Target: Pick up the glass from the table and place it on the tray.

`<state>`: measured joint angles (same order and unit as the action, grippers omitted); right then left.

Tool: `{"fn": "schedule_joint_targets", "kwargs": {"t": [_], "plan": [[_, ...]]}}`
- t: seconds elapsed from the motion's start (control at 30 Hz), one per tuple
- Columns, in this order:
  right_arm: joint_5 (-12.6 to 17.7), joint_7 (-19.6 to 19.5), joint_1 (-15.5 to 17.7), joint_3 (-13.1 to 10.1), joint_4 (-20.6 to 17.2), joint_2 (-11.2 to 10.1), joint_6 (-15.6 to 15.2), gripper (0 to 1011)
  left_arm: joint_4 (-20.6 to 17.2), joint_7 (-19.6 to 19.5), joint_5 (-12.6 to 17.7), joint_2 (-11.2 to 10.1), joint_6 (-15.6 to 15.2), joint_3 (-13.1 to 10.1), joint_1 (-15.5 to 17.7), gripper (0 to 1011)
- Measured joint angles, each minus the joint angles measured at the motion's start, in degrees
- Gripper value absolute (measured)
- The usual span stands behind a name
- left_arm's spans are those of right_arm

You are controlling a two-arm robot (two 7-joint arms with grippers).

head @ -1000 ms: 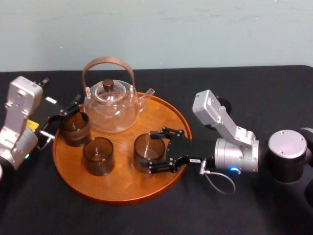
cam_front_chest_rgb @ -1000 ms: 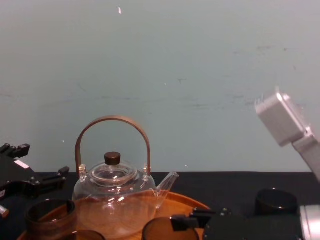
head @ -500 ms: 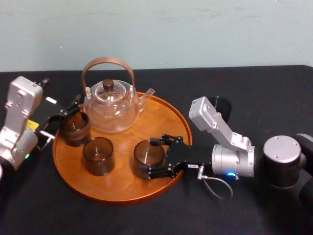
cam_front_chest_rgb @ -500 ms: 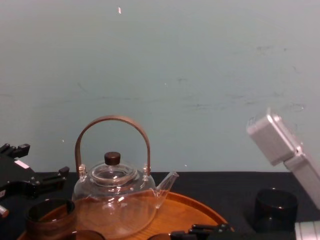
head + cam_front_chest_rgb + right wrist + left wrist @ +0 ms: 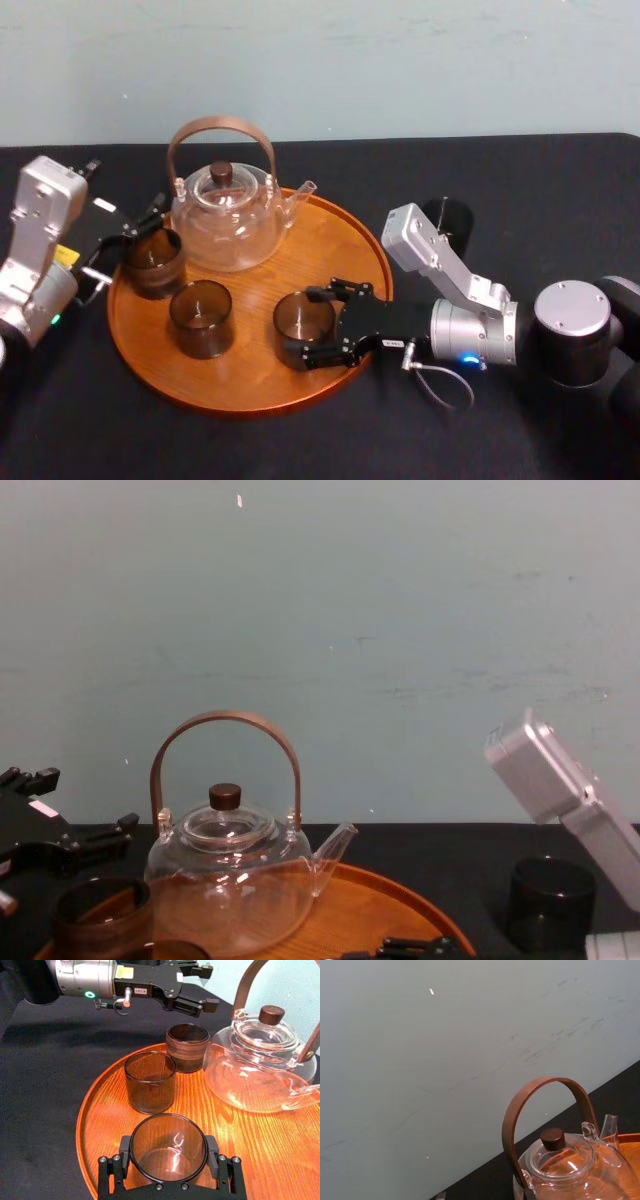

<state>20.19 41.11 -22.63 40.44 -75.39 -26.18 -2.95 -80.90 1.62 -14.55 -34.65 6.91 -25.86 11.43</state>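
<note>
Descent of the right tool (image 5: 301,322) is the change we note against the picture from a second before. In the head view the arm's silver link has sunk and drawn nearer the robot. In the chest view the glass rim and black tool body that then rose along the lower edge have dropped until just the finger tops clear it. We see the tool still open around the glass (image 5: 168,1152), one pad to each side of it, the tumbler upright with its mouth toward the right wrist camera. The glass stands over the near right part of the tray (image 5: 245,385), inside the rim; we cannot tell whether its base meets the wood. Two more smoky glasses are on the tray. The middle glass (image 5: 201,318) is to the robot's left of the one between the pads and apart from it. The leftmost glass (image 5: 152,262) is by the tray's left rim, close beside the teapot (image 5: 225,215), which occupies the far part of the tray with its brown handle arched upright. The left tool (image 5: 209,986) hangs at that left rim by the leftmost glass with its fingers spread apart; we cannot tell whether a finger touches that glass. The counter (image 5: 540,190), in black cloth, carries the tray, and a black canister (image 5: 551,900) stands on it behind the right arm, apart from the tray.
</note>
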Motion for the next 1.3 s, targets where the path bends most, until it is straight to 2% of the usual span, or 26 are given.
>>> {"fn": "schedule_joint_targets", "kwargs": {"t": [0.17,0.33,0.97,1.3], "plan": [[0.05,0.02,0.03,-0.03,0.00,0.00,-0.01,908,0.00,0.00,0.00,0.00,0.00,0.00,0.00,1001],[0.09,0.06,0.06,-0.04,0.03,0.00,-0.05,1002,0.00,0.00,0.00,0.00,0.00,0.00,0.00,1001],[0.31,0.21,0.07,-0.14,0.01,-0.02,-0.08,1002,0.00,0.00,0.00,0.00,0.00,0.00,0.00,1001],[3.01,2.17,2.28,-1.85,-4.26,-3.72,0.77,1002,0.00,0.00,0.00,0.00,0.00,0.00,0.00,1001]]}}
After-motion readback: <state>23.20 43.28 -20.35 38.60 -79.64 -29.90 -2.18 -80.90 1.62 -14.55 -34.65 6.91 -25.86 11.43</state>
